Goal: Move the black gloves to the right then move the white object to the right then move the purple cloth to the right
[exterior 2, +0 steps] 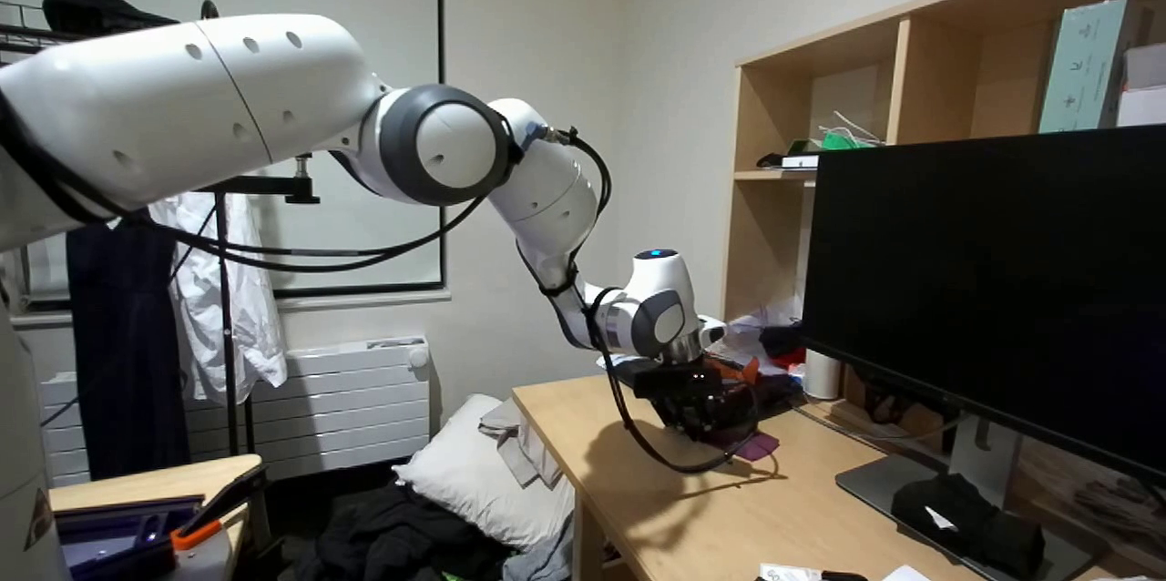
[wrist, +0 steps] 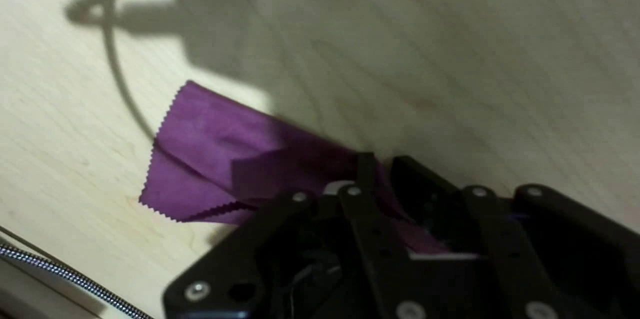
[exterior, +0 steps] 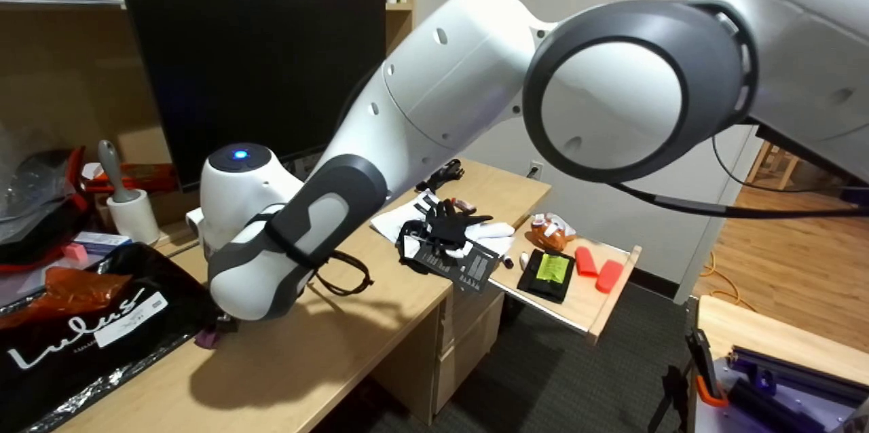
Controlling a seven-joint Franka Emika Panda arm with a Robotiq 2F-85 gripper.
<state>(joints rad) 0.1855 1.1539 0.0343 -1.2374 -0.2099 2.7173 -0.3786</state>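
The purple cloth (wrist: 200,134) lies flat on the desk with one end spread out. Its near part rises in a fold between the fingers of my gripper (wrist: 384,157). Those fingers stand close together, with a narrow gap at the tips. The cloth's edge peeks out beneath the hand in both exterior views (exterior: 206,339) (exterior 2: 759,446). Farther along the desk, on white papers, rest the black gloves (exterior: 448,226). A small whitish-pink item (exterior: 464,205) shows just behind them; whether this is the white object I cannot tell.
A black bag (exterior: 61,345) with white lettering lies close beside the hand. The monitor (exterior 2: 984,271) stands at the desk's back, a black bundle (exterior 2: 970,517) on its foot. A pulled-out drawer (exterior: 614,300) holds red items (exterior: 609,275). A cable loop (exterior: 353,289) hangs by the wrist.
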